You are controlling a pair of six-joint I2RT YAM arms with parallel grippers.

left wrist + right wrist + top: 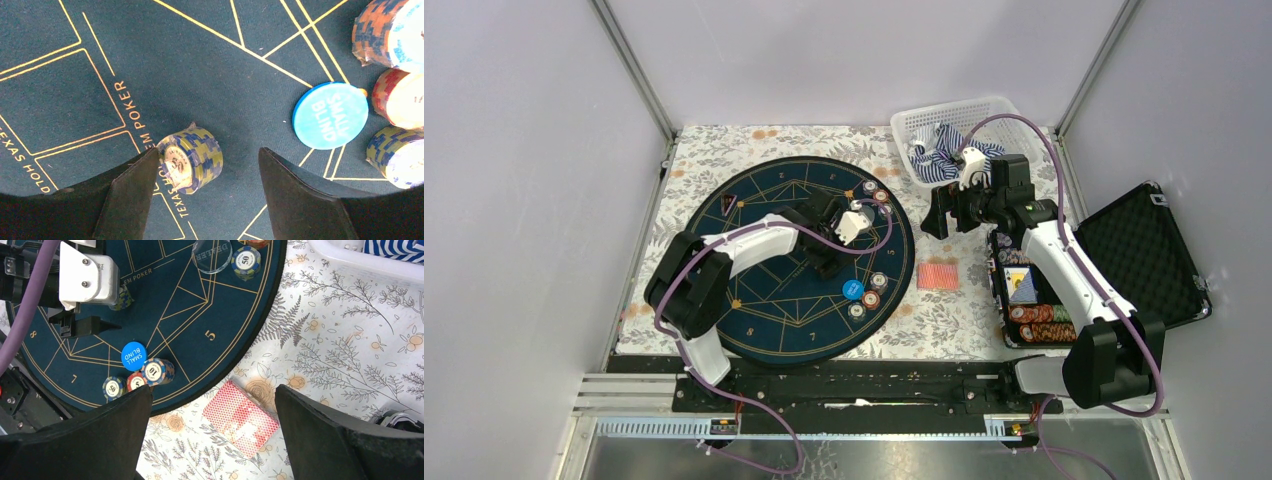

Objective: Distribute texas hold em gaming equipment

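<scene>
Took round navy mat [794, 325] as reference throughout.

Found left gripper [209, 151] low over the mat's centre, jaws apart, clamping nothing. Located one wrapped green-and-blue chip stack [190, 159] between its fingers, tipped on its side. Noted the printed face turned toward the finger on the left of the wrist view, touching or just beside it, and apart from the other finger. Judged the long axis to slant across the gap, so a squeeze would likely bear on face and base rather than rim. Judged the left arm nearer this stack.

Found right gripper [212, 390] spread wide, holding nothing, hovering just off the mat's right edge above the cards.

Counted, largest first:
- One open black case [1144, 250] right of the mat, with rows of chips inside.
- One white basket [949, 108] beyond the mat's far-right edge.
- One pile of red-backed playing cards [240, 417] just right of the mat.
- Seven stacks on the mat: three near-rim chip stacks [136, 381], three far-rim chip stacks [246, 260], and the tipped one.
- One blue Small Blind disc [330, 115] beside the near-rim three.
- One clear Dealer button [212, 252] by the far-rim three.
</scene>
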